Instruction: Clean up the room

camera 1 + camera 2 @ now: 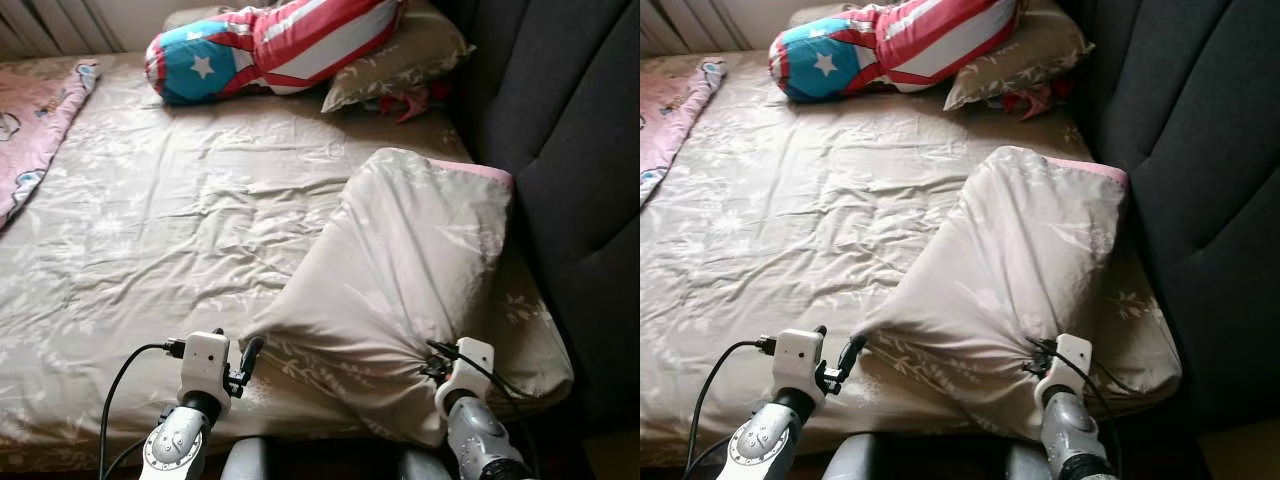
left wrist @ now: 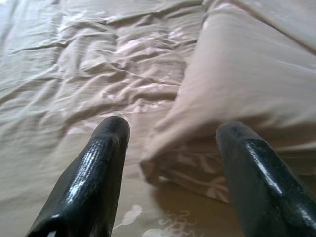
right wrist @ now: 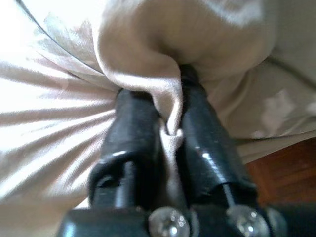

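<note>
A beige floral pillow [image 1: 410, 270] lies tilted on the bed's right side, its pink underside showing along the far edge. My right gripper [image 1: 436, 365] is shut on the pillow's near corner, and the right wrist view shows the cloth [image 3: 170, 129] pinched between the two black fingers. My left gripper [image 1: 247, 362] stands open at the pillow's near left corner [image 2: 153, 170], which lies between the fingers [image 2: 106, 148] without being squeezed.
Rumpled beige sheet [image 1: 170, 220] covers the bed. A stars-and-stripes bolster [image 1: 270, 45] and another pillow [image 1: 400, 60] lie at the far end. A pink blanket [image 1: 30, 130] is at the far left. The dark padded headboard [image 1: 570, 150] runs along the right.
</note>
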Controlling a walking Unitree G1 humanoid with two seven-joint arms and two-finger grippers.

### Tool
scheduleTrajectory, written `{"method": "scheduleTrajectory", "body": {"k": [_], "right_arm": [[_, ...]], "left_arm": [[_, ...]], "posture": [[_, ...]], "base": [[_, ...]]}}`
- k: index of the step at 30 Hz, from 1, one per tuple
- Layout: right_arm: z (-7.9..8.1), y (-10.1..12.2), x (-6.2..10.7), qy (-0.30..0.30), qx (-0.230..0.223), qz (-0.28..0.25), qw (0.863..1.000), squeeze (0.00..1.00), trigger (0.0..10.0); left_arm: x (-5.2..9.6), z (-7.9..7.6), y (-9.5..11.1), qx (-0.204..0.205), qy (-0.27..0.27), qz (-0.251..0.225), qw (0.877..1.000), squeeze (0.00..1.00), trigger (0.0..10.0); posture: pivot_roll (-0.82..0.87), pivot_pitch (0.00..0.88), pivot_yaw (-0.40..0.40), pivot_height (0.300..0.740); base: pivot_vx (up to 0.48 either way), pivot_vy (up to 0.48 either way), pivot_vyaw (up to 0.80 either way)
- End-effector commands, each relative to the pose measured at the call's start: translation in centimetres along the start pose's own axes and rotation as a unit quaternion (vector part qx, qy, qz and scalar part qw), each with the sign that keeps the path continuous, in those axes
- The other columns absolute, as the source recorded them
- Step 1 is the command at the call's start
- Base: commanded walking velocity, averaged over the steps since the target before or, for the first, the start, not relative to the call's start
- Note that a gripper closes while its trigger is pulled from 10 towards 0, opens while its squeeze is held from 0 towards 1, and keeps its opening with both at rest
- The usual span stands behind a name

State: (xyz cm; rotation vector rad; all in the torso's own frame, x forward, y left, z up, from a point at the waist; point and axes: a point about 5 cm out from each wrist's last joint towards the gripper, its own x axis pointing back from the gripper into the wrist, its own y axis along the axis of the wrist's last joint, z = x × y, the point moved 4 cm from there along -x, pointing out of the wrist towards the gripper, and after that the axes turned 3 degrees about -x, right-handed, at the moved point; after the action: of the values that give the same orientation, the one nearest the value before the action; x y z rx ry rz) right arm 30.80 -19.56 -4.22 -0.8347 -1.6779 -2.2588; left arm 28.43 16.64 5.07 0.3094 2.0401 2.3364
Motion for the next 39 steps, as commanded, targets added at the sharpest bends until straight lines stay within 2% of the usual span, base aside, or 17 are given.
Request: {"method": "scheduleTrajectory", "body": {"k": [1,5,6,12,15,16,18,21,27,29,30,31,34,36,37,38,39], "right_arm": [[-5.1,1.3,0.2,-0.100,-0.014,-0.017,0.995,0.00,0.0],[-6.5,2.9,0.3,-0.128,-0.009,-0.040,0.991,0.00,0.0],[-7.7,4.3,0.4,-0.149,-0.003,-0.061,0.987,0.00,0.0],[-12.2,9.1,1.4,-0.227,0.017,-0.124,0.966,0.00,0.0],[-13.0,9.7,1.7,-0.242,0.020,-0.132,0.961,0.00,0.0],[-15.6,11.7,2.8,-0.282,0.024,-0.157,0.946,0.00,0.0],[-17.2,13.1,3.7,-0.308,0.043,-0.173,0.935,0.00,0.0],[-17.9,13.5,4.0,-0.314,0.049,-0.173,0.932,0.00,0.0],[-17.6,13.7,3.9,-0.305,0.074,-0.178,0.932,0.00,0.0],[-17.0,13.3,3.4,-0.289,0.076,-0.166,0.940,0.00,0.0],[-16.6,13.2,3.2,-0.278,0.083,-0.161,0.943,0.00,1.2],[-16.1,13.0,3.0,-0.267,0.091,-0.156,0.947,0.00,10.0],[-14.7,12.4,2.3,-0.229,0.106,-0.149,0.956,0.00,10.0],[-13.6,12.2,1.9,-0.197,0.097,-0.155,0.963,0.00,10.0],[-12.3,12.3,1.6,-0.169,0.103,-0.165,0.966,1.00,10.0],[-11.2,12.3,1.4,-0.143,0.112,-0.171,0.968,1.00,10.0],[-11.2,12.3,1.4,-0.143,0.112,-0.171,0.968,1.00,10.0]], "left_arm": [[0.3,0.5,-0.9,-0.003,0.010,0.013,1.000,0.00,10.0],[0.0,0.5,-0.9,-0.004,0.011,0.011,1.000,0.00,10.0],[-0.1,0.6,-0.9,-0.004,0.012,0.010,1.000,0.00,10.0],[-0.4,0.7,-0.9,-0.005,0.012,0.007,1.000,0.00,10.0],[-0.5,0.7,-0.9,-0.005,0.013,0.007,1.000,0.00,10.0],[-0.6,0.7,-0.9,-0.005,0.013,0.006,1.000,0.00,10.0],[-0.6,0.8,-1.0,-0.006,0.013,0.005,1.000,0.00,10.0],[-0.6,0.8,-1.0,-0.006,0.012,0.005,1.000,0.00,10.0],[-0.5,0.7,-1.2,-0.006,0.010,0.007,1.000,0.00,10.0],[-0.5,0.7,-1.3,-0.007,0.008,0.007,1.000,0.00,10.0],[-0.5,0.6,-1.3,-0.007,0.007,0.007,1.000,0.00,10.0],[-0.5,0.6,-1.3,-0.006,0.007,0.008,1.000,0.00,10.0],[-0.6,0.5,-1.5,-0.005,0.006,0.010,1.000,0.00,10.0],[-0.6,0.3,-1.6,-0.002,0.003,0.012,1.000,0.00,10.0],[-0.5,0.1,-1.9,0.001,0.002,0.016,1.000,0.00,10.0],[-0.5,0.1,-2.1,0.002,0.001,0.020,1.000,0.00,10.0],[-0.5,0.1,-2.1,0.002,0.001,0.020,1.000,0.00,10.0]], "posture": [[-0.03,0.098,0.002,0.654],[-0.03,0.088,0.002,0.654],[-0.03,0.083,0.003,0.654],[-0.04,0.072,0.005,0.654],[-0.04,0.071,0.005,0.654],[-0.04,0.067,0.007,0.654],[-0.05,0.066,0.007,0.654],[-0.05,0.066,0.012,0.654],[-0.05,0.064,0.016,0.654],[-0.05,0.063,0.015,0.654],[-0.05,0.063,0.015,0.654],[-0.06,0.061,0.014,0.654],[-0.05,0.061,0.011,0.654],[-0.05,0.059,0.008,0.654],[-0.05,0.059,0.008,0.654],[-0.06,0.058,0.005,0.654],[-0.06,0.058,0.005,0.654]], "base": [[0.000,0.000,0.00],[0.000,0.000,0.00],[0.000,0.000,0.00],[0.000,0.000,0.00],[0.000,0.000,0.00],[0.000,0.000,0.00],[0.000,0.000,0.00],[0.000,0.000,0.00],[0.000,0.000,0.00],[0.000,0.000,0.00],[0.000,0.000,0.00],[0.000,0.000,0.00],[0.000,0.000,0.00],[0.000,0.000,0.00],[0.000,0.000,0.00],[0.000,0.000,0.00],[0.000,0.000,0.00]]}}
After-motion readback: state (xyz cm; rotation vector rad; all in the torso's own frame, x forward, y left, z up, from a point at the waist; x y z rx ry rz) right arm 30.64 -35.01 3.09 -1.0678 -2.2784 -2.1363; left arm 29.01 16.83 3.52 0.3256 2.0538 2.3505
